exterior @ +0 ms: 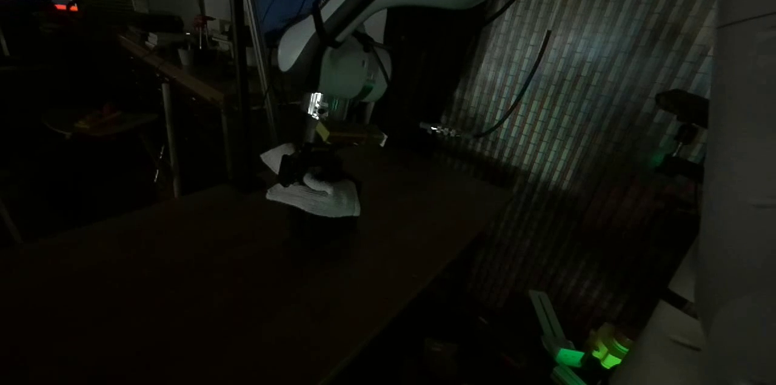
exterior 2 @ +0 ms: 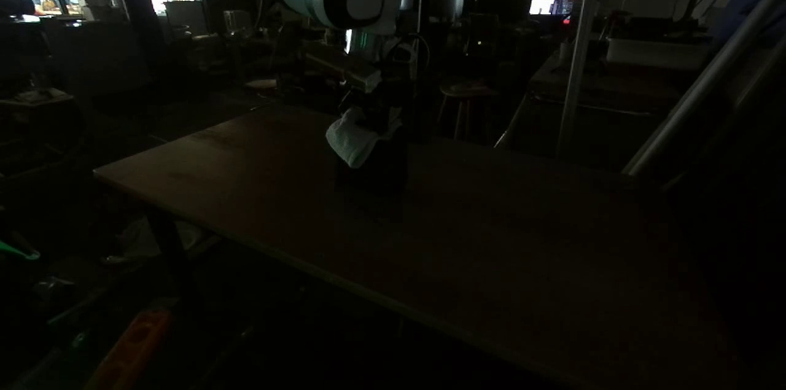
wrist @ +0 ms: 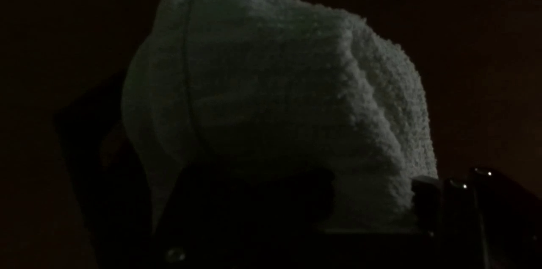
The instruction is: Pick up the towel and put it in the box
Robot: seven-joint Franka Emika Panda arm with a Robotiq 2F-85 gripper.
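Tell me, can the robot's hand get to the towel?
Yes, it looks like it can. The hand is right at the towel, and nothing seems to block the way. It's too dark to tell whether it has a tight hold.

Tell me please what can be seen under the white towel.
Below the towel, both exterior views show a dark mass, possibly the box, seemingly on the tabletop. Its details are lost in darkness. The towel's underside and anything it covers directly cannot be seen.
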